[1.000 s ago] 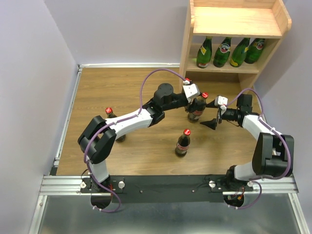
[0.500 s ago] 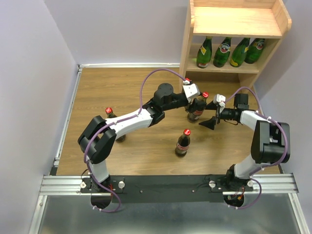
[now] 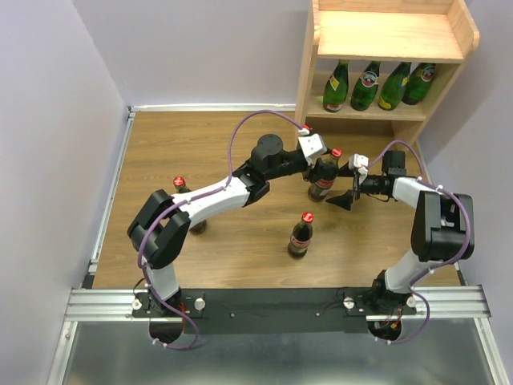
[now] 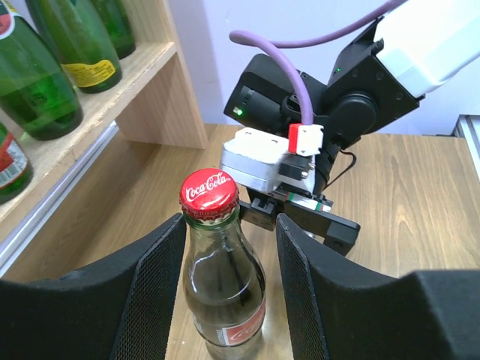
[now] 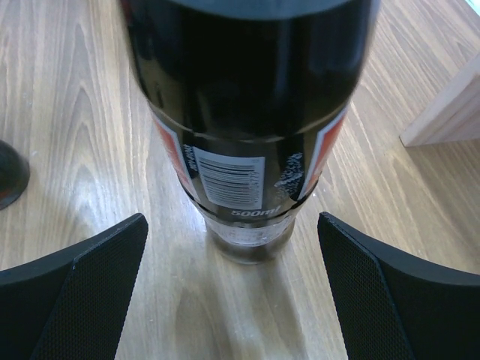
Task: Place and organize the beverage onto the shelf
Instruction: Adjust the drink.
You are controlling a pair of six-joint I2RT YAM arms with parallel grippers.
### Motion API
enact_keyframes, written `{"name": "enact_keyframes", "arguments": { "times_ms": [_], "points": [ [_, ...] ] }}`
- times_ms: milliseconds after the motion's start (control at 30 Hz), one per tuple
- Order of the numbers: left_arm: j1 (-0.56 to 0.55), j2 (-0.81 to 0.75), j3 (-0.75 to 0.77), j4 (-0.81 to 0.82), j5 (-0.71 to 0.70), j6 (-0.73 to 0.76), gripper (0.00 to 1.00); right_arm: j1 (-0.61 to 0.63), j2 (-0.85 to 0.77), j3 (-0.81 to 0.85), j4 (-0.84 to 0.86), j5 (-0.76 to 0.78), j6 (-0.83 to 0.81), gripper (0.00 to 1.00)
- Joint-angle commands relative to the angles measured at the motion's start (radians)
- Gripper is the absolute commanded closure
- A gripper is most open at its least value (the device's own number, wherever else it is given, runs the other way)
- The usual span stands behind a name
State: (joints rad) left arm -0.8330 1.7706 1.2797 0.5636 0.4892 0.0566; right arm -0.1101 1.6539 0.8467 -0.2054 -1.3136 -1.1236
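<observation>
Cola bottle seen upright on table, shelf post near at 11 o'clock, bare wood open toward 9 o'clock. Left gripper set part open around the neck: one pad touching, gap at the other. Right gripper spread wide, flanking the body, kept apart from it

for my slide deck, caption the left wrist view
Left pincer flanks a red-capped cola bottle beside the shelf holding green bottles.
</observation>
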Motion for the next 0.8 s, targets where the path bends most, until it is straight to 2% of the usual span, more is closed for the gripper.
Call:
{"name": "enact_keyframes", "arguments": {
  "times_ms": [0,267,767],
  "points": [
    [0.008,-0.014,0.035,0.024,-0.003,-0.012,0.41,0.019,0.03,0.037,-0.012,0.007,-0.033,0.0],
    [0.029,-0.005,0.055,0.013,-0.003,-0.029,0.41,0.061,0.069,0.092,-0.012,-0.006,-0.005,0.0],
    [0.08,-0.037,0.027,0.013,-0.006,-0.04,0.4,0.066,0.13,0.18,-0.012,0.008,0.11,0.0]
  ]
}}
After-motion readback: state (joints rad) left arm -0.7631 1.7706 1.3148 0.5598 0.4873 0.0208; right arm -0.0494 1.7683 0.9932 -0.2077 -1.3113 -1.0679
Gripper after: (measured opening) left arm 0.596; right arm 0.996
